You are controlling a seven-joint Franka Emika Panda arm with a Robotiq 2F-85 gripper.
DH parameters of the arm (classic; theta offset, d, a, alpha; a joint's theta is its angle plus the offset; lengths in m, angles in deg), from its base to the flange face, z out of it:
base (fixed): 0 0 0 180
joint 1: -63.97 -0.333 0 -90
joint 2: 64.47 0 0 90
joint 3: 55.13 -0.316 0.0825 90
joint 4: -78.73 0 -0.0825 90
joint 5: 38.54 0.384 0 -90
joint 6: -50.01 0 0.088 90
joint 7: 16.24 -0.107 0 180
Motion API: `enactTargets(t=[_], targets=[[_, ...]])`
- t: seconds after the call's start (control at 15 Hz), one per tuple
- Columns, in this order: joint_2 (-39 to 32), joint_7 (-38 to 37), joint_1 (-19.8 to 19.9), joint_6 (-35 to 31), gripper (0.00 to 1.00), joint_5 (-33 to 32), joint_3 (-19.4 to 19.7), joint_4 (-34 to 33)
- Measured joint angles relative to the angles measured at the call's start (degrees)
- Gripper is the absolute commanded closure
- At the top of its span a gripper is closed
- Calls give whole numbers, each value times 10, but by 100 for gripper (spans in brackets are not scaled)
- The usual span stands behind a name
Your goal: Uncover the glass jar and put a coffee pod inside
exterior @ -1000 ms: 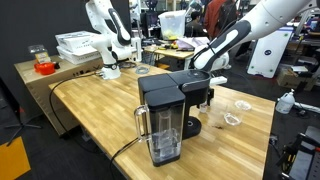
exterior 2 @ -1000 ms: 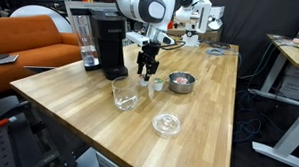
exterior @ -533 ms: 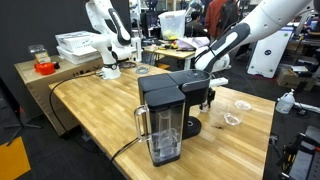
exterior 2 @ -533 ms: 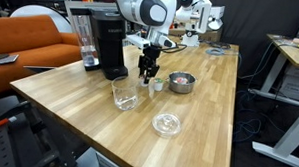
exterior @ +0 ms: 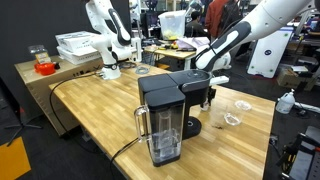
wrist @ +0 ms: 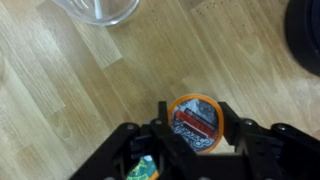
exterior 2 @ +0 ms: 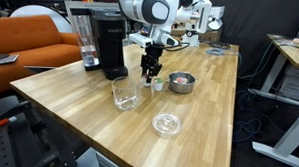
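My gripper [exterior 2: 149,69] hangs above the table between the glass jar and the metal bowl, shut on a coffee pod. In the wrist view the gripper [wrist: 196,126] has its fingers on both sides of the pod [wrist: 194,115], which has an orange rim and a printed foil top. The glass jar [exterior 2: 124,94] is small, clear and uncovered, and stands in front of the coffee maker. Its rim shows at the top of the wrist view [wrist: 100,10]. Its round glass lid [exterior 2: 166,123] lies flat on the table nearer the front. In an exterior view the gripper [exterior: 208,96] is partly hidden behind the coffee maker.
A black coffee maker [exterior 2: 106,42] with a tall clear water tank stands behind the jar and fills the foreground in an exterior view [exterior: 165,115]. A metal bowl [exterior 2: 180,83] holds more pods. A cable [exterior: 70,85] runs along the wooden table [exterior 2: 78,121].
My gripper has shifted slightly toward the bowl side and closed on the pod. Jar, lid and bowl have not moved.
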Motion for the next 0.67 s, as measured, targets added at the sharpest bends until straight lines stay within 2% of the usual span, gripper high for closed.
enactTargets(t=[0.33,0.67], targets=[[36,3,7,1,73,4,4,16],[97,6,21,2,73,10,4,77]])
